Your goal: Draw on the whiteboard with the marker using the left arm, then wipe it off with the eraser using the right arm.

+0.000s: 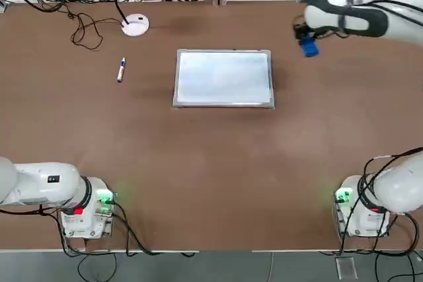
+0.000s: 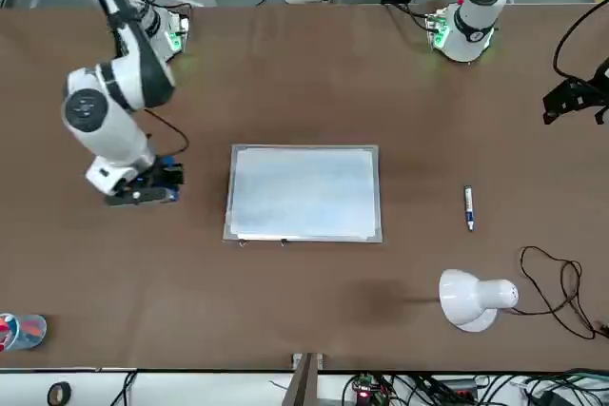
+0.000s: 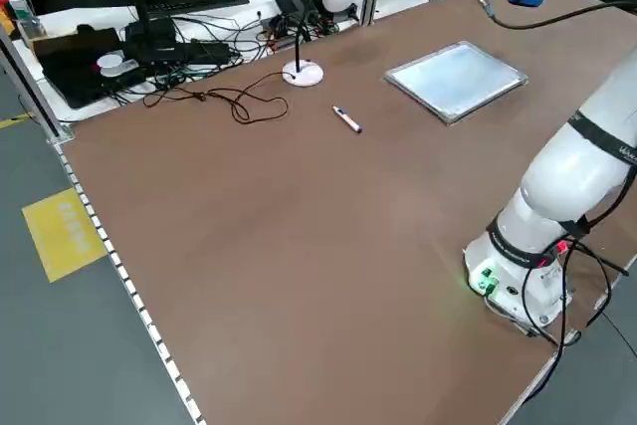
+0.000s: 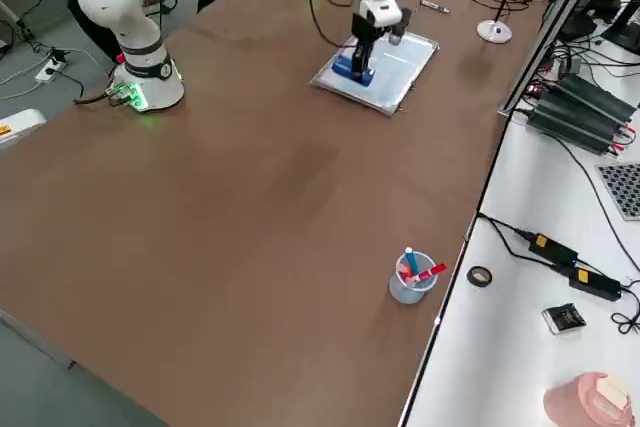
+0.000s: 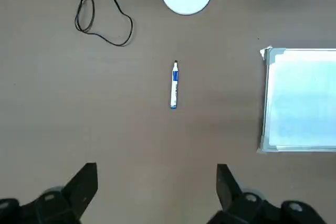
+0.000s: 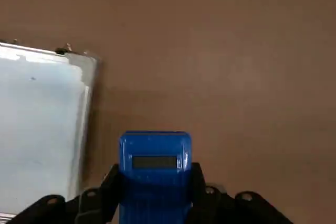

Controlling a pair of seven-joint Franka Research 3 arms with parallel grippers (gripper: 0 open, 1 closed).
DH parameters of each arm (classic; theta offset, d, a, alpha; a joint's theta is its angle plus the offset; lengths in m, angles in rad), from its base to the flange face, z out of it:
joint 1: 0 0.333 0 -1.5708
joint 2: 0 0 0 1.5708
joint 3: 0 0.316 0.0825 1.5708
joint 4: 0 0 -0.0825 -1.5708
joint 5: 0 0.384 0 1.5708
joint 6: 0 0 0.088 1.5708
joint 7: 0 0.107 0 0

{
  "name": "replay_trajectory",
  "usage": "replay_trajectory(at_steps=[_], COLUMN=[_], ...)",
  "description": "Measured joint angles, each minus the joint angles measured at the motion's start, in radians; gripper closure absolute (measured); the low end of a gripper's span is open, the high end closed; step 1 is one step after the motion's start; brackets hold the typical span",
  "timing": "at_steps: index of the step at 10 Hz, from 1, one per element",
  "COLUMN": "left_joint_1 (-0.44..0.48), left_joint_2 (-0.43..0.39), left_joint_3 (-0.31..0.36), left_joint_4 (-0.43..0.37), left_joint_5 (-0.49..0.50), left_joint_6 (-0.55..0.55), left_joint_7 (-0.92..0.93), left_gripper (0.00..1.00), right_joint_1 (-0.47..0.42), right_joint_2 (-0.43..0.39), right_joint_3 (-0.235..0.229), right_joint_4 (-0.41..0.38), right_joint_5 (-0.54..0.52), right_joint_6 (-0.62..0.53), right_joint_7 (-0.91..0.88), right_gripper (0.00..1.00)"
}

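Brown bench (image 1: 211,163) is mostly bare, with wide open room on the robot's side of the flat white whiteboard with the thin silver-grey frame (image 1: 223,77), which lies flat at mid-bench, well clear of every edge, surface blank. White right arm (image 1: 360,14) reaches out beyond the board's far right corner; its hand (image 6: 153,182) is clenched on the blue rectangular eraser block (image 6: 154,169), above bare bench just beside the board's short edge, not over the board. White left arm (image 1: 39,186) sits parked back at its base, hand (image 5: 155,192) released with fingers spread, above bare bench. White desk lamp with round base (image 1: 135,24) stands near the far edge, left of the board, a thin black cable (image 1: 82,31) looped next to it. Clear plastic cup (image 4: 408,282) stands near the far right corner of the bench, close to the edge, holding red and blue pen-like items. Slim white-grey marker with blue band and dark tip (image 1: 121,70) lies flat on the bench left of the board, apart from it and between it and the lamp cable, nothing around it.
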Motion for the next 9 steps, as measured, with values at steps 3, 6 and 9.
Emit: replay_trajectory(at_steps=[3, 6, 9], left_joint_1=[-0.001, -0.002, -0.003], left_joint_2=[0.000, 0.000, 0.000], left_joint_3=[-0.004, -0.008, -0.009], left_joint_4=[0.000, 0.000, 0.000], left_joint_5=[0.000, 0.000, 0.000], left_joint_6=[0.000, 0.000, 0.000], left_joint_7=[0.000, -0.002, -0.012], left_gripper=[0.00, 0.00, 0.00], right_joint_1=[-0.103, -0.218, -0.319], right_joint_2=[-0.032, -0.032, 0.001], right_joint_3=[0.001, 0.001, 0.002], right_joint_4=[-0.154, -0.260, -0.320], right_joint_5=[-0.105, -0.134, -0.138], right_joint_6=[0.187, 0.362, 0.519], right_joint_7=[-0.033, -0.039, -0.046], right_gripper=[0.44, 0.44, 0.44])
